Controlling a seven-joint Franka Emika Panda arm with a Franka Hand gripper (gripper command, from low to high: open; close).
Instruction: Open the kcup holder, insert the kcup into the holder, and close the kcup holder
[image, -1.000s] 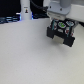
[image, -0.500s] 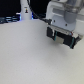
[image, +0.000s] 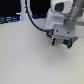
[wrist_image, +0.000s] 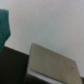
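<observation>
In the exterior view my gripper (image: 61, 42) hangs from the white wrist at the upper right, just above the white table (image: 30, 60). A small teal-green patch (image: 67, 44) shows at its dark fingers. I cannot tell whether it is the kcup or part of a finger. The wrist view is blurred: a teal-green shape (wrist_image: 4, 26) sits at one edge, and a black block (wrist_image: 12, 67), perhaps the kcup holder, lies beside a flat grey panel (wrist_image: 52, 62). The blur hides how the jaws stand. The kcup holder does not show in the exterior view.
A black cable (image: 34, 22) loops down from the arm behind the gripper. Dark equipment (image: 9, 20) stands along the table's far edge on the exterior view's left. The table top is plain white.
The gripper has drifted a little toward the exterior view's right and lower in the picture. The wrist has also visibly turned.
</observation>
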